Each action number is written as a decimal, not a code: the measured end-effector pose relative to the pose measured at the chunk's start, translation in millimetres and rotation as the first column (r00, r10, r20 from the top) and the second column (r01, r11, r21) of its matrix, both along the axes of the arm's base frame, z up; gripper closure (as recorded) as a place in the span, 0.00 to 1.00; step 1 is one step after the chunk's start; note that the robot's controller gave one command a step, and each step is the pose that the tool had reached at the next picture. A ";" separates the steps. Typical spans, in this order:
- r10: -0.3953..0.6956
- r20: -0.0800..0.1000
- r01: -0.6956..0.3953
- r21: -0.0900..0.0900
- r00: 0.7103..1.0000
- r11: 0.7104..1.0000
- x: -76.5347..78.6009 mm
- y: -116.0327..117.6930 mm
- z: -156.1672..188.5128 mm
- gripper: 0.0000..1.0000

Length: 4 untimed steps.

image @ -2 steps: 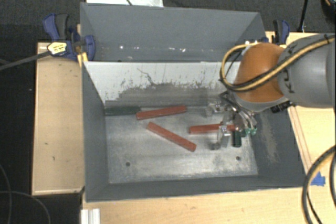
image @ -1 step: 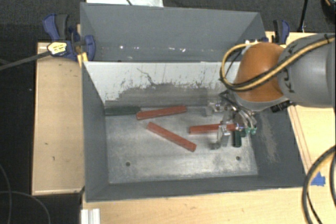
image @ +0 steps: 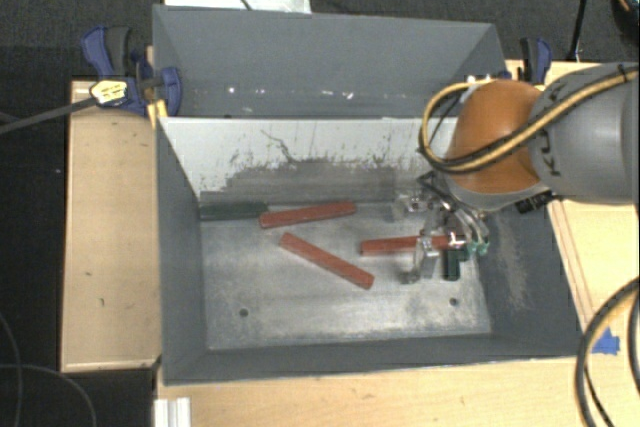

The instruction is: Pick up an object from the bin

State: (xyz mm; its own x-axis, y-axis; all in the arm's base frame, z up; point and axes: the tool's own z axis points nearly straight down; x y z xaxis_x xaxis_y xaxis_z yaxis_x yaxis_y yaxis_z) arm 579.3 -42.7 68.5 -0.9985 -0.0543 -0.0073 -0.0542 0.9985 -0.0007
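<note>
My gripper is low over the right part of the bin floor, under the orange wrist cover. A short reddish-brown stick lies there, its right end running in between the fingers, which look closed on it. Left of that, a longer reddish-brown stick lies slanted on the floor. Another reddish-brown stick lies along the foot of the back wall.
A dark green stick lies at the back left, end to end with the red one by the wall. The arm comes in from the right over the bin's rim.
</note>
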 end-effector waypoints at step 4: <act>0.001 0.002 -0.001 -0.001 1.000 1.000 4.4 0.0 38.6 1.00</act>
